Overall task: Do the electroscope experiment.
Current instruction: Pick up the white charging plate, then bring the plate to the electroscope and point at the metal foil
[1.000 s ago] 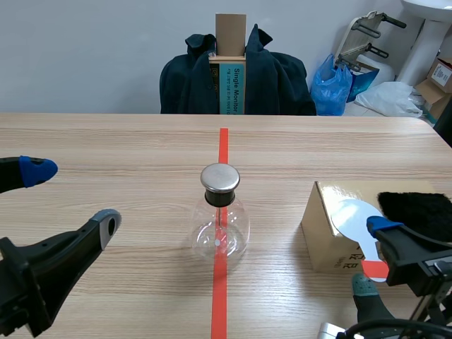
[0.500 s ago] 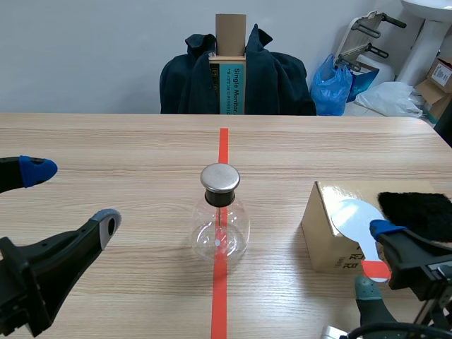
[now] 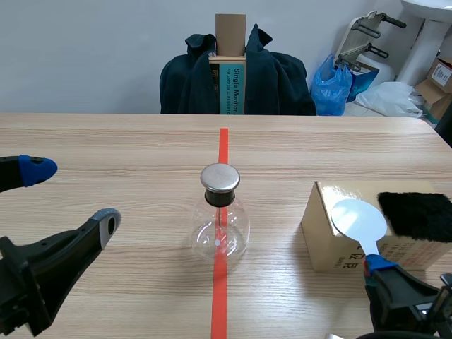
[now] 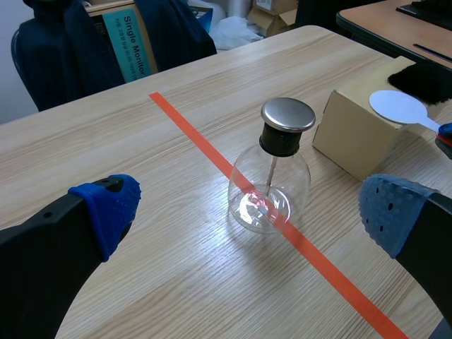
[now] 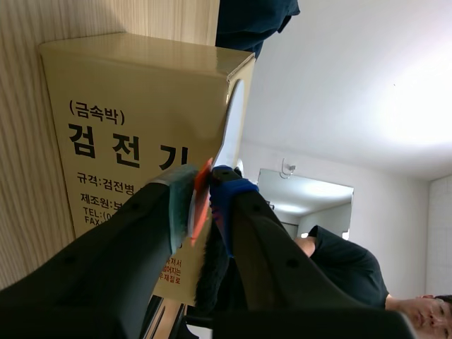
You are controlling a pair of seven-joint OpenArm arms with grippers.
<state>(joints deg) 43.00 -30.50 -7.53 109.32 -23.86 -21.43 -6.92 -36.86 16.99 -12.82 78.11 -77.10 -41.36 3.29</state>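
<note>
Glass electroscope flask (image 3: 220, 229) upright at the middle of the worktop (image 3: 127, 148), right on the orange-red tape line (image 3: 219, 296). Capped by a round metal knob (image 3: 220, 178) on a black stopper, thin rod hanging down inside.

Left hand (image 3: 70, 196) wide open and holding nothing, high by the left near corner. Blue pad (image 3: 37, 169) and grey pad (image 3: 109, 220) well apart, with the flask ahead between them in the wrist view.

Tan cardboard box (image 3: 332, 244) near the right edge, Korean print on its side. Black fur pad (image 3: 418, 214) lying on top of the box. White paddle (image 3: 359, 219) with its round disc over the box's near top edge, just beside the fur.

Right hand (image 5: 201, 201) at the right near corner, closed tight on the paddle's orange handle (image 5: 203, 185), pads pressed to both faces.
</note>
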